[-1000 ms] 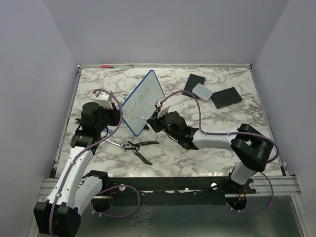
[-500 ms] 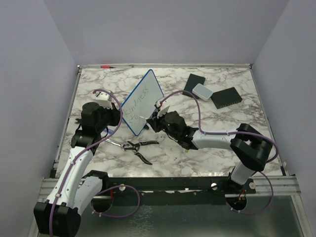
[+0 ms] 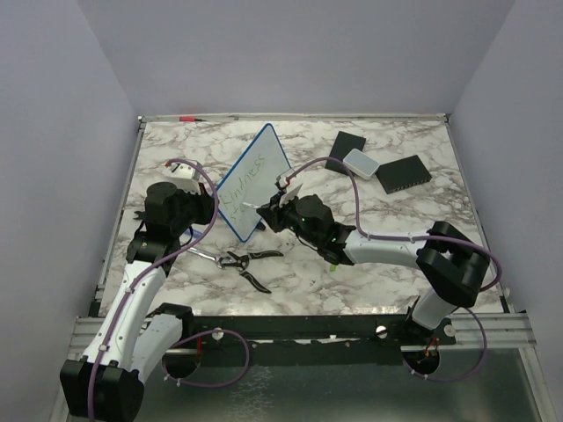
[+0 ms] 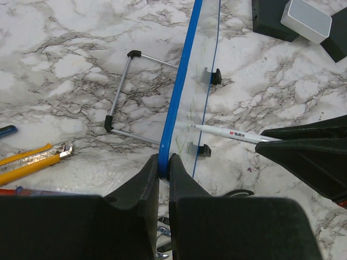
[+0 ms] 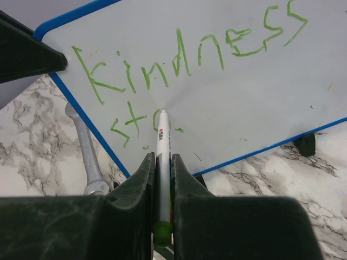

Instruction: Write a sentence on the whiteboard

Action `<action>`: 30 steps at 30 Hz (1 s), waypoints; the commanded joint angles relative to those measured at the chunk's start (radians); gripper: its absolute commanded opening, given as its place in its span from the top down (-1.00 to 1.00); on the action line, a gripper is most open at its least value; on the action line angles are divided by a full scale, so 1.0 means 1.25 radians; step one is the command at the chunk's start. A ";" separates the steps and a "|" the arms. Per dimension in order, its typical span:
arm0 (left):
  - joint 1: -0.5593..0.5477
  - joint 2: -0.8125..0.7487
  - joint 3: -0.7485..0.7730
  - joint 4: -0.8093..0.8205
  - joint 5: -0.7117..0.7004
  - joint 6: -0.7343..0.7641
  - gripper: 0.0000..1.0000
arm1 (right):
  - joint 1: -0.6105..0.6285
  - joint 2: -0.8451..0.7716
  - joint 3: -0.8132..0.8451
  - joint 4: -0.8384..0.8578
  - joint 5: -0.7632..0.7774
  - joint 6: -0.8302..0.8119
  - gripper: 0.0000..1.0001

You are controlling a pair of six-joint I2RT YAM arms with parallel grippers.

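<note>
While the left claw [image 4: 164, 161] clamps the whiteboard [image 3: 253, 180], the right claw [image 5: 162, 161] holds a pen [image 5: 162, 135] to it

Where the whiteboard stands tilted on the marble worktop [image 3: 290, 294], the left claw is pressed onto its blue frame, with one finger on each side of the near edge. The board runs straight ahead of this claw, seen edge-on. Directly ahead of the right claw, the board's face fills the view. That claw pinches the white pen, and the pen's tip meets the board just ahead of the fingertips. The sentence [image 5: 187, 59] lies beyond the tip in green. "Kindness" is on the upper line, and below it, left of the tip, are letters reading about "sta". Ahead of the left claw and to its left, a wire stand [image 4: 120, 89] rests on the worktop behind the board. A yellow knife [image 4: 32, 160] lies further left. Pliers [image 3: 246, 262] lie near the board's lower corner, nearer the arm bases than either claw.
</note>
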 commanded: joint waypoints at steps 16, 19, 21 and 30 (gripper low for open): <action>-0.005 -0.007 -0.006 -0.004 0.000 0.010 0.94 | 0.004 0.016 -0.001 0.012 -0.001 0.003 0.99; -0.005 -0.007 -0.006 -0.004 0.000 0.010 0.95 | 0.004 0.019 -0.012 0.010 -0.001 0.011 0.99; -0.005 -0.006 -0.006 -0.004 0.000 0.011 0.95 | 0.004 0.022 -0.019 0.010 0.001 0.015 0.99; -0.005 -0.006 -0.007 -0.005 0.000 0.010 0.94 | 0.004 0.037 -0.025 0.005 0.024 0.016 0.99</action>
